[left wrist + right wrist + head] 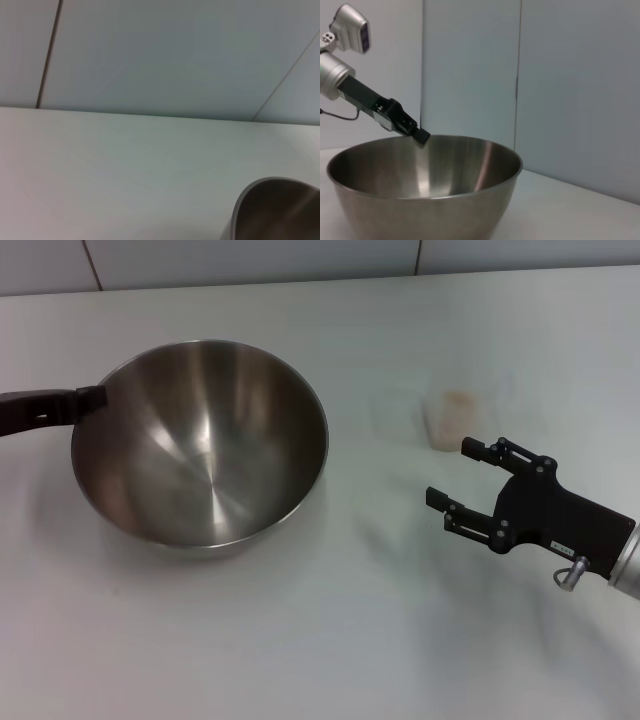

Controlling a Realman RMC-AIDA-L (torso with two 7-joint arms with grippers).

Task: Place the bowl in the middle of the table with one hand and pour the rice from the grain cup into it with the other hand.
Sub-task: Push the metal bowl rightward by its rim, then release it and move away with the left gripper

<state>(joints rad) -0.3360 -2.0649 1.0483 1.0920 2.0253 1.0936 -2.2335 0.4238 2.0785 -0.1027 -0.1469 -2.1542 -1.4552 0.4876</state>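
Bowl [200, 445] resting upright on the table [330, 640], left of centre, steel inside bare and shiny. Left gripper [88, 400] reaching in from the left edge, clenched on the bowl's left rim; seen from the right wrist as a black finger tip [417, 134] lying on that rim, with bowl [422, 187] filling the near foreground. Only a sliver of bowl rim [272, 210] visible from the left wrist, plus bare tabletop [125, 170]. Grain cup [452, 418] standing upright, right of the bowl and well apart, with pale rice [457, 400] faintly visible inside. Right gripper [452, 472] hovering just nearer than the cup, fingers spread, grasping nothing, not touching it.
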